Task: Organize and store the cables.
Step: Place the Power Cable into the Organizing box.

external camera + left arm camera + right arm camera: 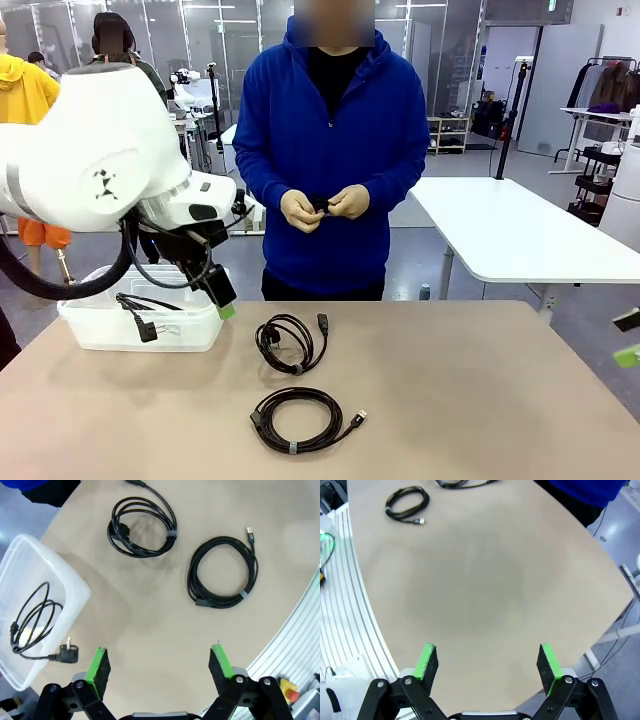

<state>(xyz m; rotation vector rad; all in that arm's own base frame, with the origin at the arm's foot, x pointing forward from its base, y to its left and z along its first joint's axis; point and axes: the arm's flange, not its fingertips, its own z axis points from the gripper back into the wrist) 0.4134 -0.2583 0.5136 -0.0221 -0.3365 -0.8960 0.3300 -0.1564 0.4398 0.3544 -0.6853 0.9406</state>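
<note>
A stored cable (35,620) lies coiled inside the clear plastic bin (100,335) at the left end of the tan table (480,400), its two-pin plug resting by the wall. The bin looks like the place meant for all the cables. Two more sit on the open tabletop. The far coil (290,342) is toward the person and just right of the bin, and the near coil (297,420) is closer to the robot's edge. Each is cinched with a grey band (171,534), so each should lift as one loop rather than spill. The left gripper (159,660) hovers above the table beside the bin, jaws spread wide and empty, looking down on both coils, which reads as lining up a pickup. The right gripper (487,652) hangs over bare tabletop on the right side, jaws likewise wide with nothing between them, well apart from the cables. Across the table the person's hands (325,208) meet at the waist around something small and dark that cannot be made out. The two loose coils lie apart from each other with bare surface all round, so a descent looks unobstructed. The bin's wall is the nearest obstacle to the far coil, and the near coil has less margin to the table's edge.
</note>
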